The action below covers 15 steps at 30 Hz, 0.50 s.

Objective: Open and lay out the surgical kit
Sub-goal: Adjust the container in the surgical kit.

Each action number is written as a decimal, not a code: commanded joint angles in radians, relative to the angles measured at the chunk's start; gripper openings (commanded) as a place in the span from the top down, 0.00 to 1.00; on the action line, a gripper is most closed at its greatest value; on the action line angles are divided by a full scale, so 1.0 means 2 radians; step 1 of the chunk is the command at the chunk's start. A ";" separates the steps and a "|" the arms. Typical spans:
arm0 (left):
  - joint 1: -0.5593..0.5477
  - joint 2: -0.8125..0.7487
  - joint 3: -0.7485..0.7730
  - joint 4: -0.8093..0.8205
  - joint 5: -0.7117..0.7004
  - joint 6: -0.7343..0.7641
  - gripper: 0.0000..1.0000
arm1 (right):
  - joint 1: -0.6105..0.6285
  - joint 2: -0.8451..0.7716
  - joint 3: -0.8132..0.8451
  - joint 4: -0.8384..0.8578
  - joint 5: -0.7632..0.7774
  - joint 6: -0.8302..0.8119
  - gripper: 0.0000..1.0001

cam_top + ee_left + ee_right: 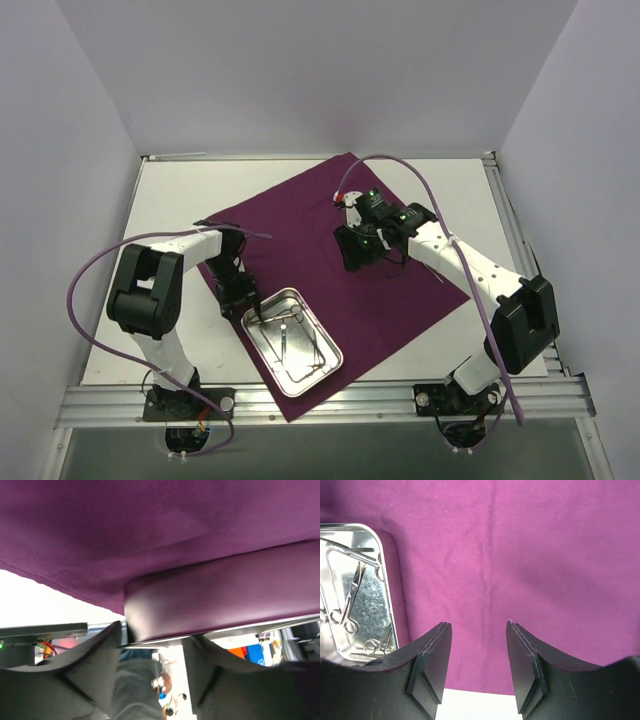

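My left hand stands open at the tray corner just ahead; a crooked pinch could spill the instruments.

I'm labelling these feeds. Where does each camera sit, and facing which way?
Top: above and behind, looking down at cloth and tray; left arm, right arm show.
Left wrist: low against the tray wall; left fingers show.
Right wrist: looks down at cloth; right fingers show.
Shared: top and right wrist show the instruments.
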<state>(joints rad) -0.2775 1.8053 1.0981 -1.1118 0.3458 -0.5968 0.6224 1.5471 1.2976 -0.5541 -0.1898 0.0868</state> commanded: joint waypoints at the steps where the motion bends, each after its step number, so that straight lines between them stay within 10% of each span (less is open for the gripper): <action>1: 0.003 0.005 -0.017 0.039 -0.003 -0.003 0.43 | -0.001 -0.014 0.019 -0.024 0.011 -0.001 0.52; 12: 0.005 -0.006 -0.022 0.064 0.008 0.005 0.97 | -0.002 -0.001 0.029 -0.035 0.014 -0.014 0.52; 15: 0.005 -0.008 -0.022 0.070 0.009 0.010 0.98 | -0.002 0.006 0.035 -0.034 0.014 -0.018 0.52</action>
<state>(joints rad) -0.2710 1.7901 1.0542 -1.0718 0.4072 -0.5777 0.6224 1.5494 1.3220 -0.5896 -0.1818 0.0727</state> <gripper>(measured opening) 0.189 0.478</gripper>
